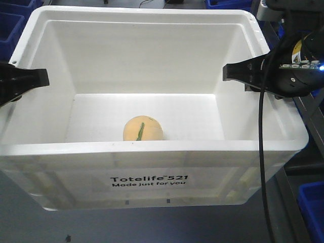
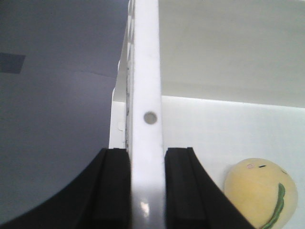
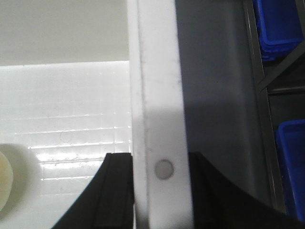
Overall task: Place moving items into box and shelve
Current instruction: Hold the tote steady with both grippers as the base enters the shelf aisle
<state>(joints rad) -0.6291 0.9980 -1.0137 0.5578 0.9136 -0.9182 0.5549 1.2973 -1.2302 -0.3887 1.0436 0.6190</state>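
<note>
A round soft toy (image 1: 143,128), pale orange-yellow with a curved green stripe, lies on the floor of the box (image 1: 152,148), close to the near wall and a little left of the middle. The left wrist view shows the toy (image 2: 260,192) with small pink and dark marks near its top. In the right wrist view only a pale sliver of it (image 3: 4,183) shows at the left edge.

The box is a large white plastic crate with ribbed outer walls. Its near wall carries black print reading "Totelife 521" and below it "Made just for you".

The left pincer (image 1: 30,78) is closed on the left rim (image 2: 145,71), one black finger (image 2: 112,186) on each side, just near of a small round hole (image 2: 150,117). The right pincer (image 1: 228,72) clamps the right rim (image 3: 155,86) the same way, beside another hole (image 3: 164,168). The toy sits between the two pincers, well apart from both.

A black cable (image 1: 261,152) hangs from the right arm. Blue bins (image 3: 281,24) stand to the right of the box.
</note>
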